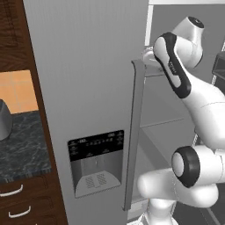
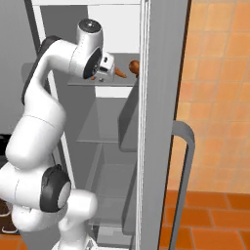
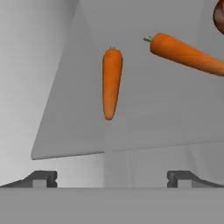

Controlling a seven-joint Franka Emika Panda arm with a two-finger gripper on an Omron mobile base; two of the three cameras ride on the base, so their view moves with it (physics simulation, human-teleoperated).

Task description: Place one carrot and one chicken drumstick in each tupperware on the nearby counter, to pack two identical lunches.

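The claw [image 3: 112, 177] sits closest to the lens in the hand view, its two dark fingertips [image 3: 41, 178] spread as wide as they go, with nothing between them. Ahead of it, on the grey fridge shelf [image 3: 78, 131], lies a carrot [image 3: 111, 83] pointing lengthwise away from the claw, stalk end far, tip near. A second carrot [image 3: 186, 53] lies beside it at a slant, well apart from the first, and a brown rounded thing [image 3: 218, 15], probably a chicken drumstick, peeks in at the corner.

From the right base view the arm reaches into the open fridge, with a carrot [image 2: 120, 73] and the brown piece [image 2: 134, 66] on the upper shelf beside the hand. The tabletop [image 1: 22, 140] lies to the left of the fridge door [image 1: 88, 88].

The nearer carrot looks light, stiff and smooth, tapered, so it may slip or roll under the pads. The thick upper half is the safest place to pinch, across its width.
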